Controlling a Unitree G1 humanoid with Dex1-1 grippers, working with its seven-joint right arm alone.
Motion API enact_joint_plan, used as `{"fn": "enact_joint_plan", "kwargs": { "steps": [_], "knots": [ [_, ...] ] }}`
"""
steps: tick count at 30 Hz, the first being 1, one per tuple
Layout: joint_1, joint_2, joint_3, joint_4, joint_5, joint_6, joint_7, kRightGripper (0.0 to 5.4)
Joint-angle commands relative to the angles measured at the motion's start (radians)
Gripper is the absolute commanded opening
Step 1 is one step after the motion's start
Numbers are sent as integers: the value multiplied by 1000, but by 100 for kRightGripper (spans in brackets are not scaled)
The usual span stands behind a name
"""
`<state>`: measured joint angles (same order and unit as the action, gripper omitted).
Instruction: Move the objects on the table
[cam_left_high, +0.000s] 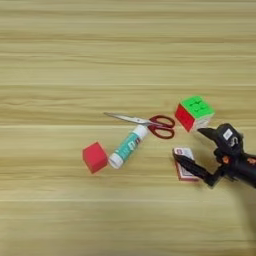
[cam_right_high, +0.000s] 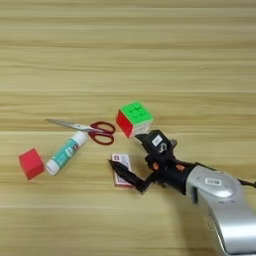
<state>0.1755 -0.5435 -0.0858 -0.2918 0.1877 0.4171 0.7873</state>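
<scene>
Card box (cam_right_high: 121, 170) partly under tool (cam_right_high: 125, 153)

Right forearm (cam_right_high: 227, 210): smooth silver shell, rounded, with a small white label on top. Black wrist block carries orange dots and another white sticker. Pincer (cam_right_high: 126, 152): two slim black fingers (cam_right_high: 122, 173), tapering to points; dark cable at the arm's right side.

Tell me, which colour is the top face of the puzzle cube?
Green on top of the puzzle cube; its side faces are red and white. The left eye view shows it best.
</scene>
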Motion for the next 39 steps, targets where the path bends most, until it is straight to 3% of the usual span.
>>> {"fn": "enact_joint_plan", "kwargs": {
  "steps": [1,10,31,39],
  "knots": [
    [-28,-20,-6,28,-25,-71,-31,534],
    [-10,17,47,64,-34,-92,-40,534],
    [-6,25,78,100,-49,-104,-42,534],
    [-9,24,80,127,-44,-128,-37,439]
  ]
}}
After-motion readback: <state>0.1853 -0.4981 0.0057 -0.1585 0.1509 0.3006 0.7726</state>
